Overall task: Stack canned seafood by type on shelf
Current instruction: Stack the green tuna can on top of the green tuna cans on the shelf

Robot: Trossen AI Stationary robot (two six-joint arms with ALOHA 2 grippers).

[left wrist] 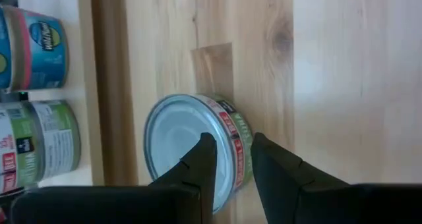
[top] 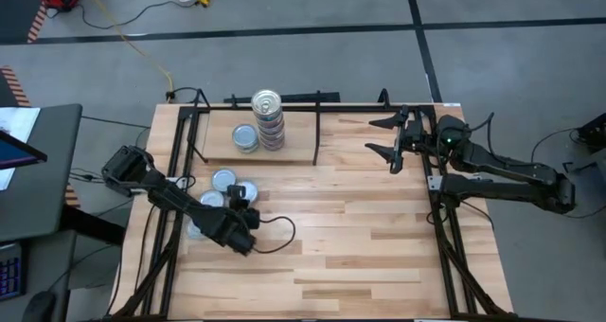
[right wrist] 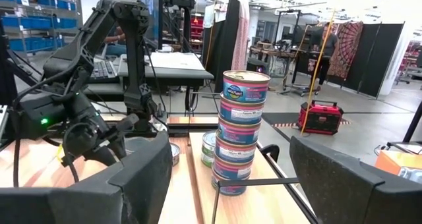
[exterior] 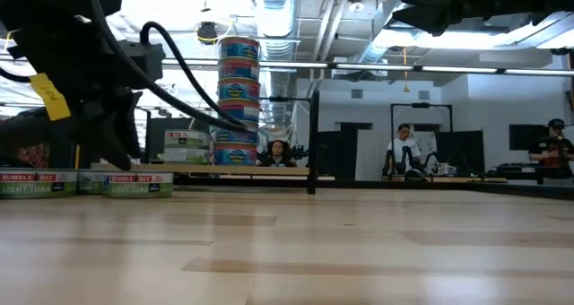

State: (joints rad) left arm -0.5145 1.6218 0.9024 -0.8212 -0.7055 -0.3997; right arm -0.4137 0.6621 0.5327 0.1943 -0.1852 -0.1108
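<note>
Wooden shelf (top: 294, 137), tall tin stack (top: 269, 121), left hand (top: 244, 197) seemingly pinching tin (left wrist: 191, 145)

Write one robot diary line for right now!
left gripper: pinching rim of tin on table | right gripper: open, waiting by shelf | stack: standing

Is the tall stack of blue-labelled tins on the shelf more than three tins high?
Yes: the right wrist view shows five blue-labelled tins stacked upright on the shelf.
</note>
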